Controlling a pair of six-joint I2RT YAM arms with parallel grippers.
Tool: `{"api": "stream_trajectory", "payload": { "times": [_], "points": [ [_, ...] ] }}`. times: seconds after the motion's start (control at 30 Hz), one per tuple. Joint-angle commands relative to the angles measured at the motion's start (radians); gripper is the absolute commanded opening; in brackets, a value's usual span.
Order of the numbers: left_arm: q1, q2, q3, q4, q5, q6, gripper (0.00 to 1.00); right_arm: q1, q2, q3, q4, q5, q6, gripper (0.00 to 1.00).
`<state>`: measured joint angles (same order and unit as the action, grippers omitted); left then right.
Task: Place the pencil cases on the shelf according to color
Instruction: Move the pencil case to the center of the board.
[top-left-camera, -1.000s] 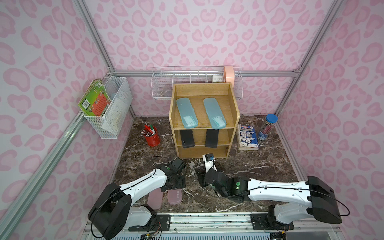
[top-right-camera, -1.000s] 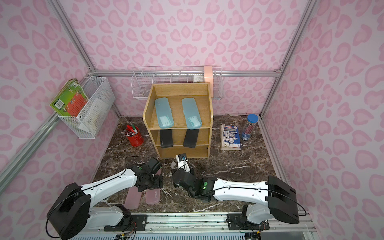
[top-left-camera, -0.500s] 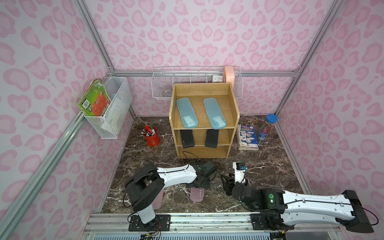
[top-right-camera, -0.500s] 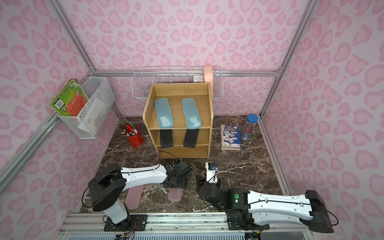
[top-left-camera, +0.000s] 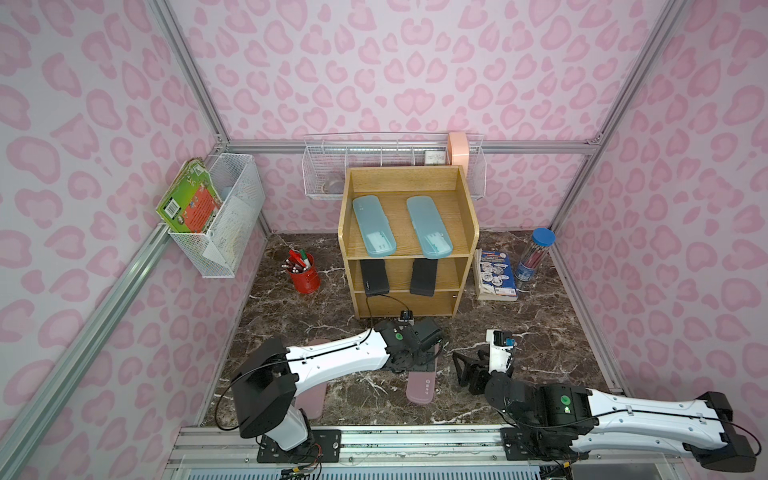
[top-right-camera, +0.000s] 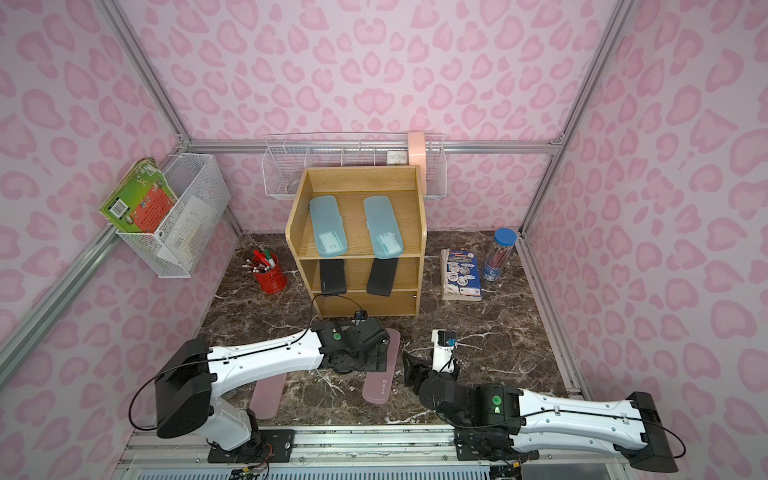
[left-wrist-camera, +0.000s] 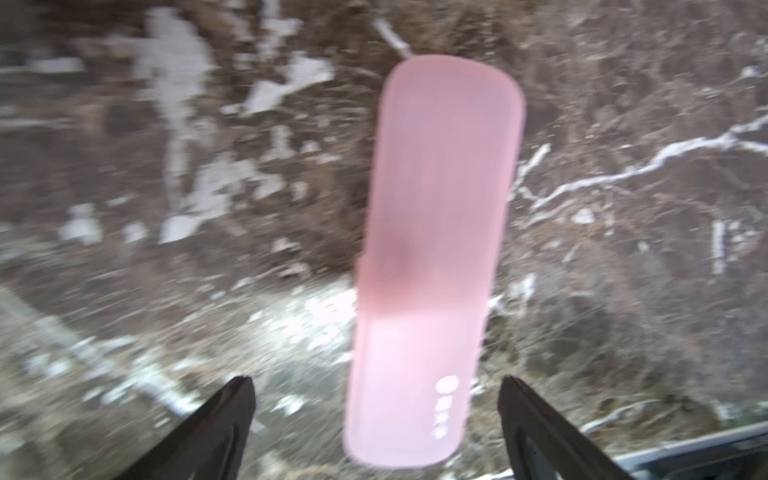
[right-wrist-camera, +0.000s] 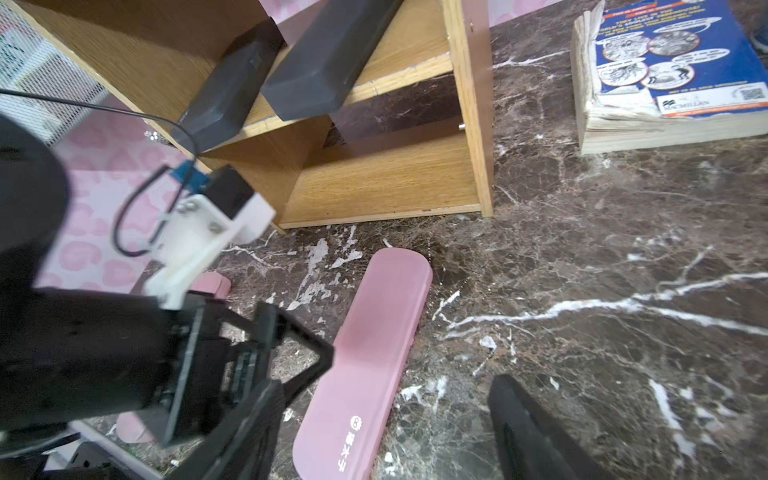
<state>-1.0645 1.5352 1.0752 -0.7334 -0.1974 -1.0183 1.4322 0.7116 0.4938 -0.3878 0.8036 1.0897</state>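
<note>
On the left wall hangs a wire basket (top-left-camera: 232, 245) with a green book (top-left-camera: 187, 205) tucked in it, and below it a red cup of pens (top-left-camera: 306, 277) stands on the dark marbled worktop (top-left-camera: 548, 332). Near the front edge a pink pencil case (top-left-camera: 312, 400) lies flat, partly hidden under the left arm (top-left-camera: 340, 359). That arm stretches across to the second pink case (top-left-camera: 420, 386), which lies flat on the worktop just in front of the shelf (top-left-camera: 400, 216). The left gripper (left-wrist-camera: 376, 388) hangs over this case with its fingers (left-wrist-camera: 232, 411) spread wide, pinching nothing. On the shelf's top, two light-blue cases (top-left-camera: 374, 226) (top-left-camera: 429, 227) lie side by side, and two black cases (top-left-camera: 374, 276) (top-left-camera: 424, 277) sit on the middle tier, poking out over its front edge. Just right of the second pink case the right gripper (top-left-camera: 468, 360) sits low over the worktop, its fingers apart and empty. Further right, beside the shelf, a blue-covered paperback (top-left-camera: 496, 274) lies flat, and a clear tube of pencils (top-left-camera: 534, 255) with a blue lid stands near the right wall.
</note>
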Motion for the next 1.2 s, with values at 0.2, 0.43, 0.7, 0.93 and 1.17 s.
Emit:
{"api": "stream_trajectory", "payload": {
  "times": [0.2,0.43,0.7,0.93,1.17],
  "points": [
    [0.119,-0.178,-0.227,-0.279,-0.184,-0.040,0.98,-0.159,0.244,0.012,0.237,-0.249,-0.019,0.91],
    [0.252,-0.325,-0.327,-0.249,-0.167,0.014,0.99,-0.246,0.609,0.218,0.205,-0.409,-0.086,1.00],
    [0.439,-0.473,-0.476,-0.094,-0.048,0.118,0.99,-0.280,0.880,0.423,0.118,-0.470,-0.111,1.00],
    [0.597,-0.489,-0.574,0.029,0.113,0.191,0.99,-0.282,1.005,0.519,0.059,-0.480,-0.112,1.00],
    [0.605,-0.408,-0.557,0.041,0.187,0.201,0.98,-0.277,1.015,0.502,0.007,-0.474,-0.092,1.00]
  ]
}}
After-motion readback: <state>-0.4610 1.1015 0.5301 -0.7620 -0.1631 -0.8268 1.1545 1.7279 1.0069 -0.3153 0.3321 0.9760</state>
